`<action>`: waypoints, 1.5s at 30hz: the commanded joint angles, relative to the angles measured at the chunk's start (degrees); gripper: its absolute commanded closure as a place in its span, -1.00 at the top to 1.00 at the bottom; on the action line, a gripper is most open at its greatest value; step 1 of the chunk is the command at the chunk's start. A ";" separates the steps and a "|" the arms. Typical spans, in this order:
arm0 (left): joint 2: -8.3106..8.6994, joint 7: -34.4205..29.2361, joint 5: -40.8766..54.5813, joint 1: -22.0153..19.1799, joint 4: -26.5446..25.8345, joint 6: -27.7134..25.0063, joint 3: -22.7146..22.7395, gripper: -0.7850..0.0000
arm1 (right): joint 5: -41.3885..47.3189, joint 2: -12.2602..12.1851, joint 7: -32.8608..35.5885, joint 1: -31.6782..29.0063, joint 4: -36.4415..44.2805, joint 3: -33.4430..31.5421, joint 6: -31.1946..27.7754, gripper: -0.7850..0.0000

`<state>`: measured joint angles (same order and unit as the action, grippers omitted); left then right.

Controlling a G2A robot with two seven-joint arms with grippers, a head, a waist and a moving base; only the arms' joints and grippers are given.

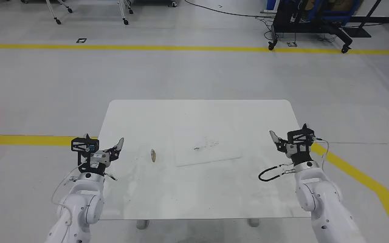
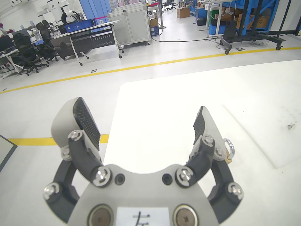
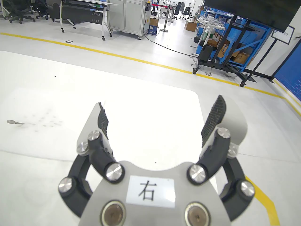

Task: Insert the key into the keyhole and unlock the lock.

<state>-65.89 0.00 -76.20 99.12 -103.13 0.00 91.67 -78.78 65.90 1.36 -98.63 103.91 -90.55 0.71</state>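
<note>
Top view shows the lock [image 1: 154, 155], a small brass padlock, lying on the white table [image 1: 243, 194] toward the left arm's side, just beside a thin pale board [image 1: 219, 155]. The key [image 1: 197, 147] lies on that board, apart from the lock; it is too small to tell which way its blade points. The left gripper [image 1: 104, 146] hovers at the table's left edge, its claw spread wide and holding nothing. In the left wrist view, the lock's silver shackle peeks out from behind one of that gripper's fingers [image 2: 204, 123]. The right gripper [image 1: 290, 135] hangs at the right edge, well apart from the key, equally wide and empty.
</note>
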 commanded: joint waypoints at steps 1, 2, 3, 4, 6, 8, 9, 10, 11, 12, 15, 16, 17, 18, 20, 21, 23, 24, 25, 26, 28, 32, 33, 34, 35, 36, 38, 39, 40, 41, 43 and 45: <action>0.00 0.00 0.00 0.00 0.00 0.00 0.00 1.00 | -4.89 0.14 2.29 0.91 1.00 2.84 0.28 1.00; 0.00 0.00 0.00 0.00 0.00 0.00 0.00 1.00 | -6.45 0.23 3.56 1.79 1.18 4.51 -0.16 1.00; 0.00 0.00 0.00 0.00 0.00 0.00 0.00 1.00 | -7.90 0.34 4.64 2.78 1.07 6.41 -1.15 1.00; 0.00 0.00 0.00 0.00 0.00 0.00 0.00 1.00 | -9.18 0.44 5.46 3.89 0.65 8.00 -1.84 1.00; 0.00 0.00 0.00 0.00 0.00 0.00 0.00 1.00 | -11.68 0.74 7.02 6.41 -0.49 11.61 -3.31 1.00; 0.00 0.00 0.00 0.00 0.00 0.00 0.00 1.00 | -12.98 1.14 8.10 8.91 -1.96 15.16 -4.69 1.00; 0.00 0.00 0.00 0.00 0.00 0.00 0.00 1.00 | -13.15 1.34 8.50 10.11 -2.78 16.57 -5.35 1.00; 0.00 0.00 0.00 0.00 0.00 0.00 0.00 1.00 | -12.97 1.55 8.71 11.32 -3.65 18.01 -6.45 1.00; 0.00 0.00 0.00 0.00 0.00 0.00 0.00 1.00 | -12.80 1.75 9.37 12.46 -4.75 19.38 -7.54 1.00; 0.00 0.00 0.00 0.00 0.00 0.00 0.00 1.00 | -13.23 1.98 11.27 13.77 -5.87 20.71 -7.92 1.00; 0.00 0.00 0.00 0.00 0.00 0.00 0.00 1.00 | -14.30 2.87 15.27 17.43 -7.94 25.61 -9.01 1.00; 0.00 0.00 0.00 0.00 0.00 0.00 0.00 1.00 | -14.66 3.17 15.80 18.33 -8.72 26.97 -8.71 1.00; 0.00 0.00 0.00 0.00 0.00 0.00 0.00 1.00 | -14.66 3.45 16.19 19.20 -9.55 28.13 -8.70 1.00; 0.00 0.00 0.00 0.00 0.00 0.00 0.00 1.00 | -14.11 3.69 16.62 20.05 -10.43 29.00 -9.30 1.00; 0.00 0.00 0.00 0.00 0.00 0.00 0.00 1.00 | -13.55 3.86 17.07 20.84 -11.24 29.46 -9.83 1.00; 0.00 0.00 0.00 0.00 0.00 0.00 0.00 1.00 | -13.55 3.86 17.07 20.84 -11.24 29.46 -9.83 1.00; 0.00 0.00 0.00 0.00 0.00 0.00 0.00 1.00 | -13.55 3.86 17.07 20.84 -11.24 29.46 -9.83 1.00; 0.00 0.00 0.00 0.00 0.00 0.00 0.00 1.00 | -13.55 3.86 17.07 20.84 -11.24 29.46 -9.83 1.00; 0.00 0.00 0.00 0.00 0.00 0.00 0.00 1.00 | -13.55 3.86 17.07 20.84 -11.24 29.46 -9.83 1.00; 0.00 0.00 0.00 0.00 0.00 0.00 0.00 1.00 | -13.55 3.86 17.07 20.84 -11.24 29.46 -9.83 1.00; 0.00 0.00 0.00 0.00 0.00 0.00 0.00 1.00 | -13.55 3.86 17.07 20.84 -11.24 29.46 -9.83 1.00; 0.00 0.00 0.00 0.00 0.00 0.00 0.00 1.00 | -13.58 3.87 17.10 20.75 -11.51 29.45 -9.89 1.00; 0.00 0.00 0.00 0.00 0.00 0.00 0.00 1.00 | -13.74 3.90 17.39 21.07 -11.87 29.66 -10.65 1.00; 0.00 0.00 0.00 0.00 0.00 0.00 0.00 1.00 | -13.57 3.94 16.93 21.79 -12.30 30.29 -13.11 1.00; 0.00 0.00 0.00 0.00 0.00 0.00 0.00 1.00 | -12.91 3.96 15.93 23.05 -13.67 30.50 -15.98 1.00; 0.00 0.00 0.00 0.00 0.00 0.00 0.00 1.00 | -12.13 4.00 14.87 24.72 -15.63 30.95 -19.95 1.00; 0.00 0.00 0.00 0.00 0.00 0.00 0.00 1.00 | -9.19 4.01 10.74 29.21 -21.35 31.51 -30.94 1.00; 0.00 0.00 0.00 0.00 0.00 0.00 0.00 1.00 | -8.58 3.98 8.78 31.79 -24.57 31.65 -35.92 1.00; 0.00 0.00 0.00 0.00 0.00 0.00 0.00 1.00 | -8.64 3.99 6.80 34.32 -27.64 32.18 -40.76 1.00; 0.00 0.00 0.00 0.00 0.00 0.00 0.00 1.00 | -9.29 4.06 4.75 36.67 -30.23 33.26 -45.66 1.00; 0.00 0.00 0.00 0.00 0.00 0.00 0.00 1.00 | -10.34 4.36 1.24 40.67 -35.49 35.10 -51.51 0.93; 0.00 0.00 0.00 0.00 0.00 0.00 0.00 1.00 | -11.25 4.92 -1.99 44.33 -40.01 37.24 -55.19 0.15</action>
<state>-65.89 0.00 -76.20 99.12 -103.13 0.00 91.67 -89.78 70.59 0.96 -56.15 66.35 -54.18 -52.84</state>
